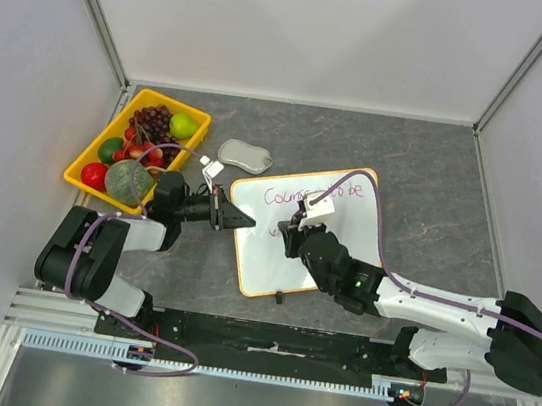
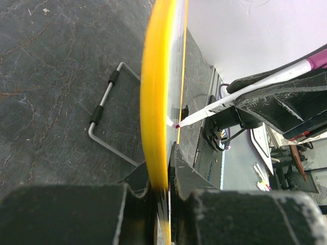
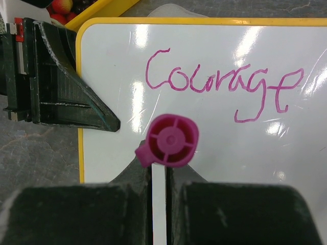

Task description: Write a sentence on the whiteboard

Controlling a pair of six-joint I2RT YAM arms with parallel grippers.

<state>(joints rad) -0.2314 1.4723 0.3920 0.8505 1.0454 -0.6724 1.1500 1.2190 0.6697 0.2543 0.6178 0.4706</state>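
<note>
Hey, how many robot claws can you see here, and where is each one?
2. The left claw clamps the yellow rim of the whiteboard on its left side. The right claw holds a magenta marker, tip on the board, below the sentence. None appear hidden.

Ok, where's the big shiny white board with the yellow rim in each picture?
Top external: the glossy white rectangular whiteboard, centre.
Left wrist: edge-on, its yellow rim running up the middle.
Right wrist: fills the upper picture.
Shared landmark: the left gripper clamping its edge.
</note>
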